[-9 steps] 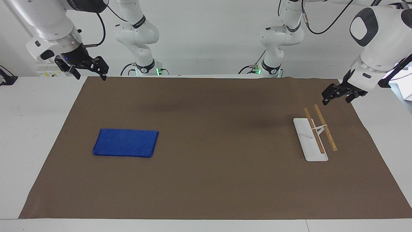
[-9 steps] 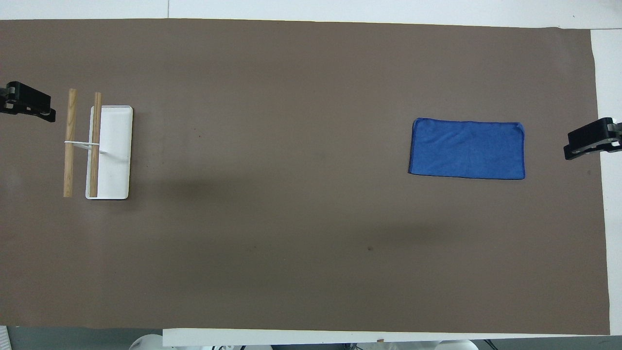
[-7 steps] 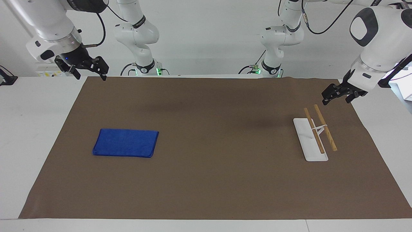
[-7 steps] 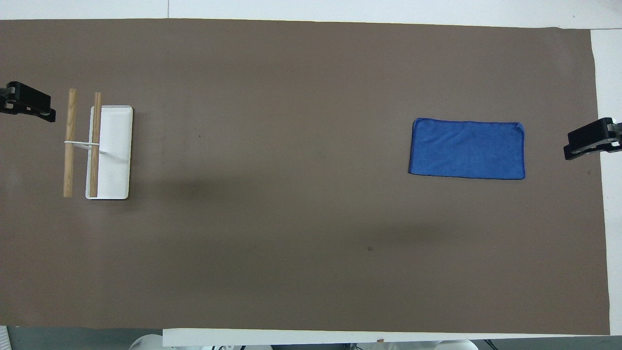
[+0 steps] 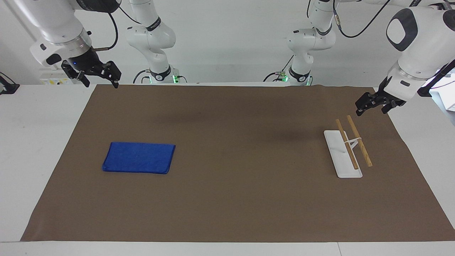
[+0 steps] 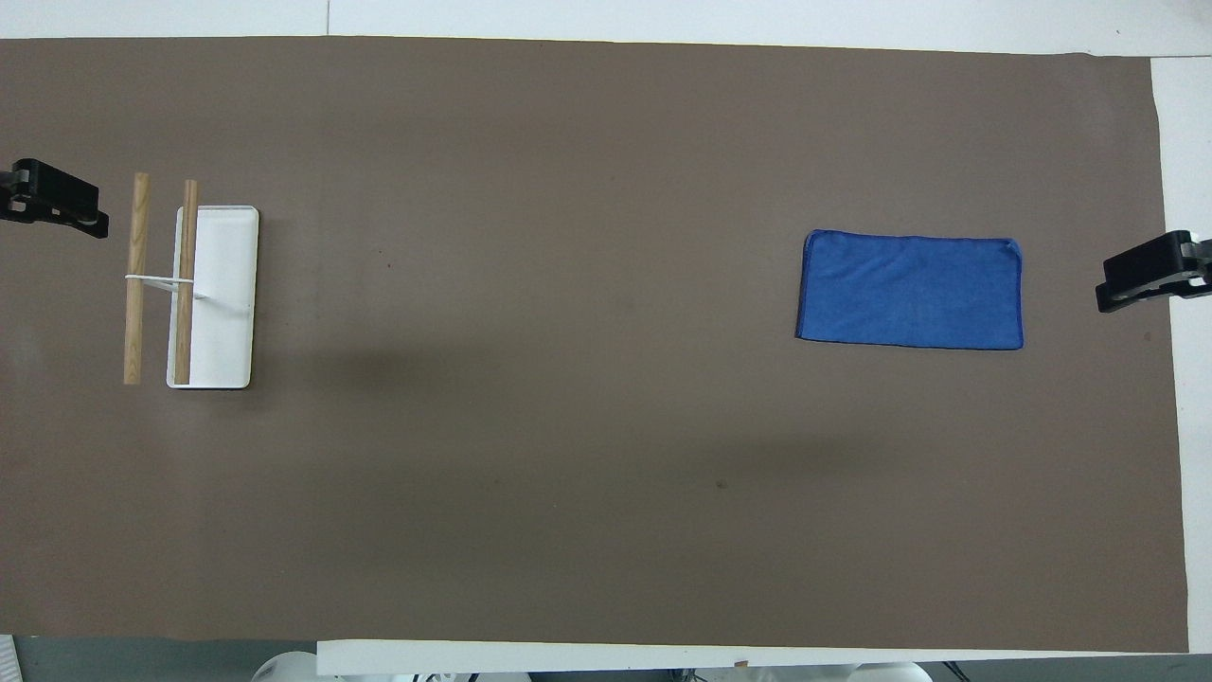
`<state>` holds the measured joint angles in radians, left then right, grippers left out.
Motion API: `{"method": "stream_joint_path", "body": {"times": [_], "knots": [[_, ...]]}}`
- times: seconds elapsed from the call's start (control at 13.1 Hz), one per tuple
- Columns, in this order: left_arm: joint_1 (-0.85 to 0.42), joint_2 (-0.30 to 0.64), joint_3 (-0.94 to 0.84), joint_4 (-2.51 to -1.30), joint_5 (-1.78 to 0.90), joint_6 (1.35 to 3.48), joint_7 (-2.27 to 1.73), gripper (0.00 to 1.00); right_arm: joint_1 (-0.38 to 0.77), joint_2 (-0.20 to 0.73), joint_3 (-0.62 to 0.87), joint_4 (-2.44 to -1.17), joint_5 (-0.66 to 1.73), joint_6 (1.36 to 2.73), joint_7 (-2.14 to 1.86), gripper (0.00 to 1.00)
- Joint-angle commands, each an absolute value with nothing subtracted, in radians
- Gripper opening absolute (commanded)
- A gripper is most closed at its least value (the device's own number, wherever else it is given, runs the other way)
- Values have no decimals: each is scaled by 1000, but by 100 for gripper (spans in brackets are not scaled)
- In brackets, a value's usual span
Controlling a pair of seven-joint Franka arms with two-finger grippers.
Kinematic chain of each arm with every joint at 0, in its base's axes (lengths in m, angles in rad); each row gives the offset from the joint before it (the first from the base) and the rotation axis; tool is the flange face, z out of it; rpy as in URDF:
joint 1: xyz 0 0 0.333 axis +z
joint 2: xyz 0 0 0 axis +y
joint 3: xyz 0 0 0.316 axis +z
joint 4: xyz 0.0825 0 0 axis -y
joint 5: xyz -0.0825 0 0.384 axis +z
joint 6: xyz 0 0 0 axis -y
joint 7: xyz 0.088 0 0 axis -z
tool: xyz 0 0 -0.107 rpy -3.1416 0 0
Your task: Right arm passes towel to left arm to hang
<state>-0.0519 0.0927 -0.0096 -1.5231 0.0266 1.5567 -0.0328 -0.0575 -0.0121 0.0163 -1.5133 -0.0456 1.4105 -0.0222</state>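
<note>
Reaching: the right gripper (image 5: pixel 98 76), fingers spread and empty, is best lowered squarely onto one short edge of the towel (image 5: pixel 139 157).
Towel: flat on the brown mat (image 5: pixel 227 199), well apart from those fingers; long axis runs toward the rack (image 5: pixel 348 148).
Left gripper (image 5: pixel 370 105): waits with fingers apart, over the mat beside the rack.

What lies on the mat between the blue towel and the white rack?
Nothing: between the towel and the rack there is only bare brown mat. The overhead view shows this most plainly, and the facing view agrees.
</note>
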Motion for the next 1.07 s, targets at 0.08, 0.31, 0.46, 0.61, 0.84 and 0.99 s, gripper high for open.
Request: {"method": "stream_joint_path", "body": {"times": [0.08, 0.31, 0.46, 0.61, 0.84, 0.99], "knots": [[-49, 84, -11, -1526, 40, 1545, -18, 100, -48, -2, 17, -1725, -25, 1691, -37, 99], [-49, 84, -11, -1526, 40, 1545, -20, 100, -44, 64, 17, -1911, -25, 1967, -37, 99], [-49, 84, -11, -1526, 40, 1545, -18, 100, -48, 110, 17, -2014, -23, 2118, -37, 99], [-49, 84, -11, -1526, 40, 1545, -18, 100, -54, 142, 17, -2072, -23, 2193, -37, 92], [-49, 84, -11, -1526, 40, 1545, -18, 100, -48, 219, 17, -2075, -21, 2238, -41, 86], [-49, 84, -11, -1526, 40, 1545, -18, 100, -46, 244, 17, -2077, -21, 2265, -38, 83]]}}
